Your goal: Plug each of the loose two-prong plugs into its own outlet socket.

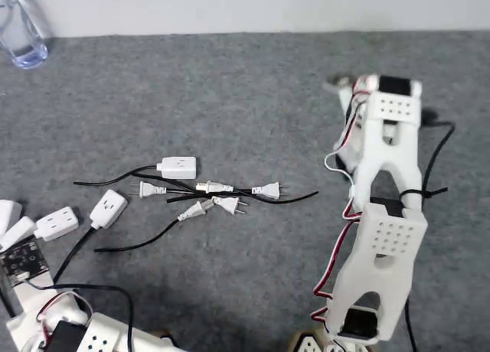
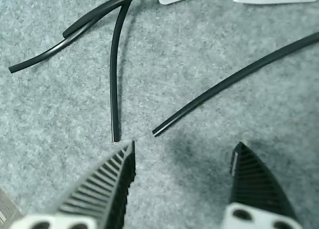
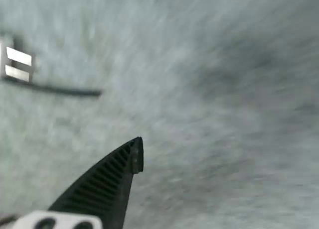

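Broadly, we see a grey carpet (image 1: 230, 92) covering the whole work surface. Along its right side the white right arm (image 1: 387, 214) stretches away from the near edge, folded at the elbow, with red, white and black wires running beside it. The right gripper (image 1: 342, 85) sits at its far end, low over bare carpet, and it is wide open. At the near left corner the left arm (image 1: 84, 333) shows as a white base with a black cable looping over it. The left gripper (image 2: 182, 148) hangs just above the carpet with its jaws partly open and nothing between them, close to the cut ends of two black cords (image 2: 115, 74). A clear glass (image 1: 19, 30) stands at the far left corner, well apart from everything else. Five white outlets (image 1: 177, 167) lie on the carpet: that one near the middle, a second outlet (image 1: 108, 208) to its left and nearer, a third outlet (image 1: 57, 223) just beside the second, and two more at the left edge. The plugs (image 1: 228, 204) lie loose in a cluster just on the near side of the middle outlet, their cords crossing one another; the leftmost plug (image 1: 149, 189) points its prongs left, the rightmost plug (image 1: 268, 190) points right, and none is seated in an outlet.
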### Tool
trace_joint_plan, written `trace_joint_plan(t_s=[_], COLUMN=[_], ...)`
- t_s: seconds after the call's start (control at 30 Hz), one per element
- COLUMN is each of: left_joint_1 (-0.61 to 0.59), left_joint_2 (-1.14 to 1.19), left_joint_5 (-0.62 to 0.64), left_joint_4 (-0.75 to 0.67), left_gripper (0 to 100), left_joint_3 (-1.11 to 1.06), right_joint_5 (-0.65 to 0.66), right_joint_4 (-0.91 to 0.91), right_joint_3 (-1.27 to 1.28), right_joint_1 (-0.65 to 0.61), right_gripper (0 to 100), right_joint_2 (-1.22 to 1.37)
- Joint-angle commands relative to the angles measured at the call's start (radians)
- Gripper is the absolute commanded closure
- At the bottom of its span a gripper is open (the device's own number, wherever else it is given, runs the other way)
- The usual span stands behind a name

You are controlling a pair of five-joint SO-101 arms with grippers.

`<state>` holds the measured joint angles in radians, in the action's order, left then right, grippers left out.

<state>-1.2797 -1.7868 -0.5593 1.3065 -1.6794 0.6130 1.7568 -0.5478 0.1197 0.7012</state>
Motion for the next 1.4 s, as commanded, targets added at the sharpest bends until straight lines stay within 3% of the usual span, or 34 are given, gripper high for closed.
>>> trace_joint_plan(t_s=[0.0,0.43,0.57,0.7,1.0,1.37], left_joint_1=[0.005,0.005,0.005,0.005,0.005,0.005], left_joint_2=[-0.003,-0.003,-0.003,-0.003,-0.003,-0.003], left_joint_5=[0.000,0.000,0.000,0.000,0.000,0.000], left_joint_4=[-0.006,-0.008,-0.008,-0.008,-0.008,-0.008], left_gripper=[71,71,71,71,71,71], left_joint_3=[0.008,0.008,0.008,0.008,0.008,0.008], right_joint_5=[-0.014,-0.002,0.100,0.107,0.018,0.017], right_joint_4=[0.041,0.039,0.042,0.044,0.044,0.041], right_joint_3=[0.147,0.258,0.307,0.390,0.671,1.010], right_joint_1=[0.010,0.108,0.122,0.128,0.122,0.131], right_gripper=[17.5,17.3,17.3,17.5,17.5,17.4], right_joint_2=[-0.015,0.015,0.044,0.016,-0.305,-0.630])
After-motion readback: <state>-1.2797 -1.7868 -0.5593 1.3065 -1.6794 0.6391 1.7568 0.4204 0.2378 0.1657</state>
